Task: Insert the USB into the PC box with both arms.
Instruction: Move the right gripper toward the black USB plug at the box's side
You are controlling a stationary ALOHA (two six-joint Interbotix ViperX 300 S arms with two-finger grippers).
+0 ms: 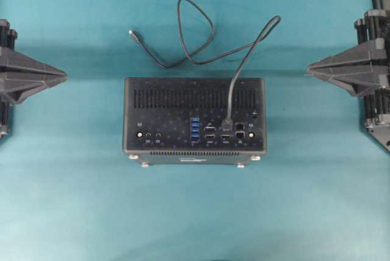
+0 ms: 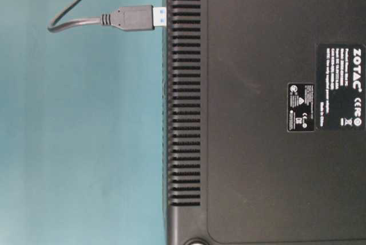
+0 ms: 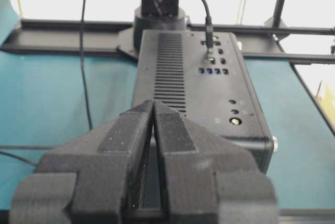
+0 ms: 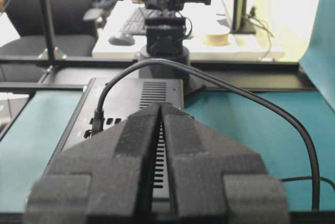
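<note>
While the PC box (image 1: 194, 121) lies mid-counter (image 1: 73, 212) in the overhead view, the USB (image 1: 228, 122) plug sits in a socket right of its blue ports (image 1: 195, 130), cable looping beyond the box. At table level, the plug (image 2: 134, 18) meets the box's vented edge (blue tongue partly visible). Left wrist view: left end effector (image 3: 153, 110) pinched together, clear of the box. Right wrist view: right end effector (image 4: 161, 111) likewise closed, empty.

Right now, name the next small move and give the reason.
Probably open the right fingers and reach for the USB plug. Both these and the left fingers are shut, away from the PC box; the plug stands in a socket with blue showing at its tip, perhaps not fully seated.
</note>
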